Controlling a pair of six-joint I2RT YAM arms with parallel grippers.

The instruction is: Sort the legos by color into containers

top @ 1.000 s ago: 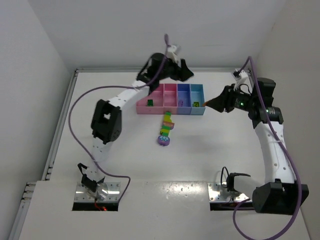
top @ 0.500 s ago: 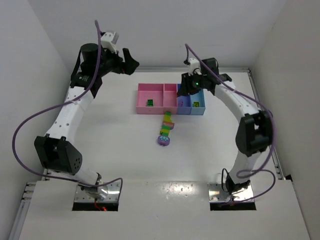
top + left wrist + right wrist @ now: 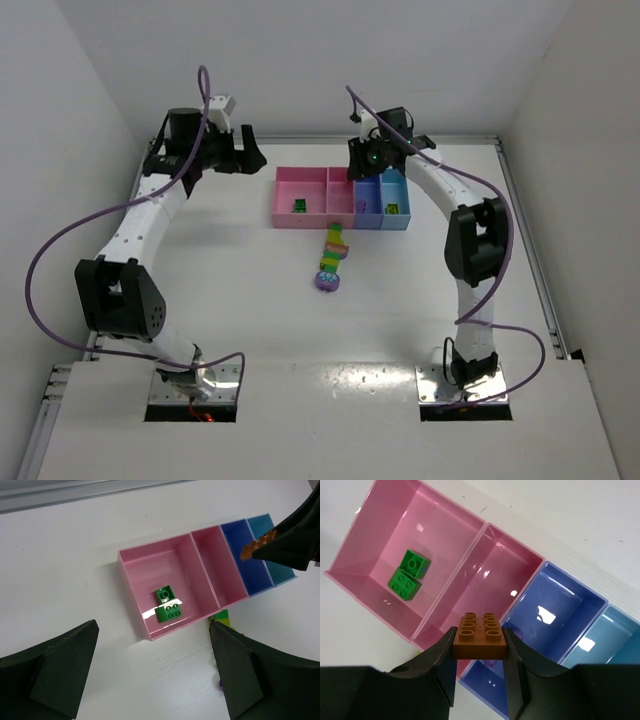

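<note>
My right gripper is shut on an orange brick, studs up, above the line between the narrow pink and the dark blue compartment of the containers tray. In the top view this gripper hovers over the tray's back edge. Two green bricks lie in the large pink compartment. My left gripper is open and holds nothing, left of the tray. A multicoloured strip of legos and a round purple piece lie on the table in front of the tray.
A small yellow-green brick sits in the light blue compartment. A small purple bit shows in the dark blue compartment under the held brick. White walls enclose the table at back and sides.
The left gripper has come off the tray, drawn back to the left and opened wide. The right arm has swung in from the right and now holds the orange brick over the tray.
</note>
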